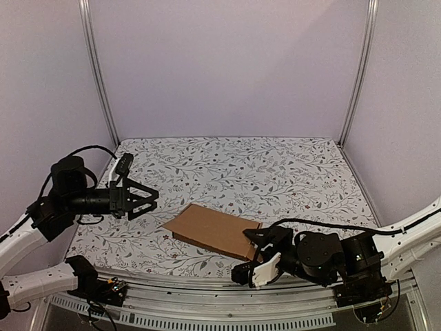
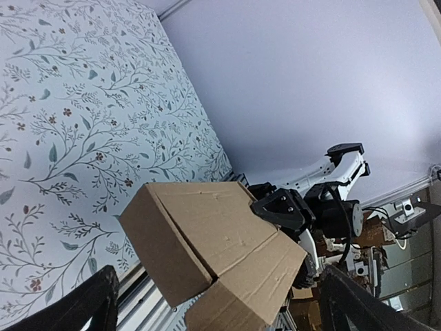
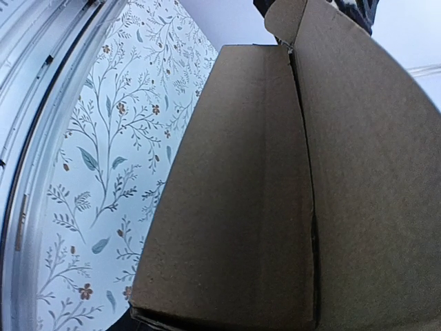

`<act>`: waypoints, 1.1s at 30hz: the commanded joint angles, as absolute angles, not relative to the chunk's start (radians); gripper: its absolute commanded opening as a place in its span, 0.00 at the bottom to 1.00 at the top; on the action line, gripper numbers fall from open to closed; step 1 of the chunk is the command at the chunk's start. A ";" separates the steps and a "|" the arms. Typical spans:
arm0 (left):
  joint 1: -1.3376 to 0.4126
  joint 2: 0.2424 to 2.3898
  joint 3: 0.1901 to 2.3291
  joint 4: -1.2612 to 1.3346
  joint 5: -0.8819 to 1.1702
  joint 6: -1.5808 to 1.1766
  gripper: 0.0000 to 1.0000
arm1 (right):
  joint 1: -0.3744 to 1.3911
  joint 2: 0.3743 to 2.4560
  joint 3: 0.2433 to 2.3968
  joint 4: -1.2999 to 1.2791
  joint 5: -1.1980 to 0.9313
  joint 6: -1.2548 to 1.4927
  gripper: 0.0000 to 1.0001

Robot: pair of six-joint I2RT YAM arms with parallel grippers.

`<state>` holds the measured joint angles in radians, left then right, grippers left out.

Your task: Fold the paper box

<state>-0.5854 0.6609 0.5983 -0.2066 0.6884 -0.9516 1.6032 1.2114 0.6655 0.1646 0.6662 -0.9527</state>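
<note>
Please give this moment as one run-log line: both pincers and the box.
left pincer: open, apart from paper box | right pincer: shut on its near right corner | box: gripped corner raised off table

I can read no text, label, brand, number or sign in any of my views. The paper box (image 1: 212, 231) shows only plain brown cardboard on the faces that I see. The surface (image 1: 241, 165) carries a printed pattern of twigs, leaves and small flowers, but no letters.
</note>
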 commanded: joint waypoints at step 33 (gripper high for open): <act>-0.865 1.084 0.847 -0.654 0.104 -0.459 0.66 | 1.089 1.576 0.673 0.245 -0.547 -0.055 0.37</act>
